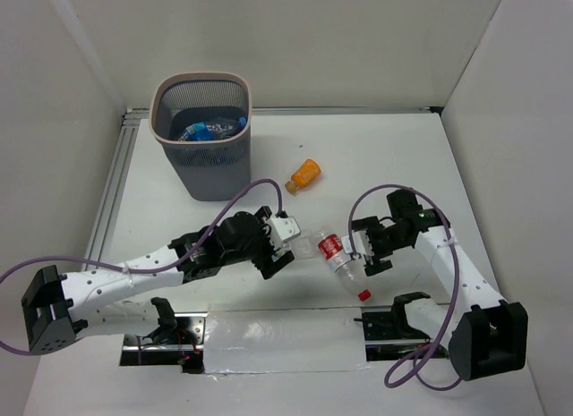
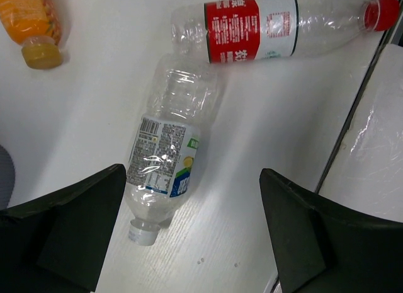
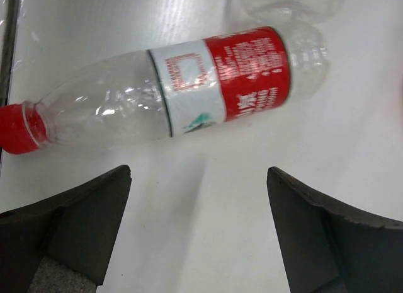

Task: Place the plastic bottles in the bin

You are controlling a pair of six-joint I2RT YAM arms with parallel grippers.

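Two open claws above bottles on a white table (image 1: 403,157).
Left claw (image 2: 192,174) and right claw (image 3: 198,173) gape wide, empty. A white-labelled bottle (image 2: 167,160) and a red-labelled bottle (image 3: 208,85) lie side by side toward the near edge, an orange bottle (image 1: 304,175) mid-table. The bin (image 1: 202,77) stands far left.

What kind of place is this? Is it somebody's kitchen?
Probably a robot lab, not a kitchen: a left arm and right arm fixed on a white table, plain white panels around it, a mesh bin.
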